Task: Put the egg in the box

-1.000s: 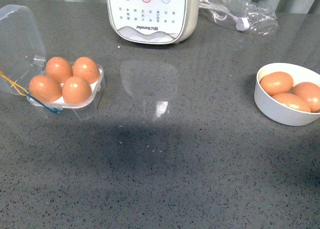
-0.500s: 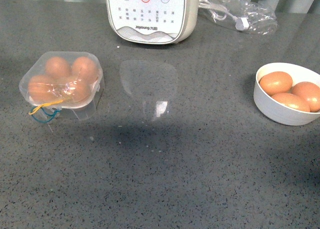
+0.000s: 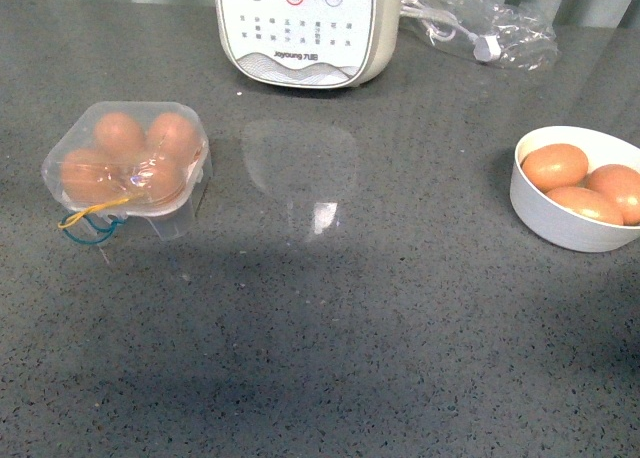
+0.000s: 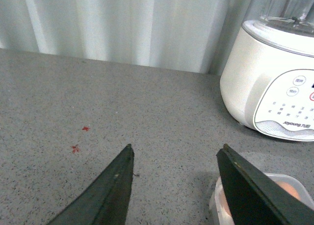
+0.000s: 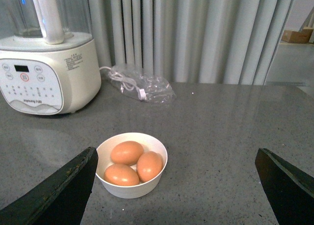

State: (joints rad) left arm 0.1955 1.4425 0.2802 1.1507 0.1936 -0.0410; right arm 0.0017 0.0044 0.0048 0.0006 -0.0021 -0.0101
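Box: the clear egg box (image 3: 127, 165) sits on the grey table (image 3: 340, 308), lid down, with yellow and blue loops (image 3: 90, 223) hanging at its front.
Eggs: four brown eggs (image 3: 120, 133) fill the box (seen through the lid).
Bowl: a white bowl (image 3: 572, 218) well apart from the box holds three more eggs.
Blender: a white blender (image 3: 305, 28) stands behind, with a plastic bag (image 3: 480, 28) beside it.
Left gripper (image 4: 176, 158): spread wide, holding nothing.
Right gripper (image 5: 174, 163): spread wide, holding nothing.

Neither arm shows in the front view. The left gripper (image 4: 174, 156) has its fingers spread apart; the right gripper (image 5: 174, 161) gapes wider, holding nothing.
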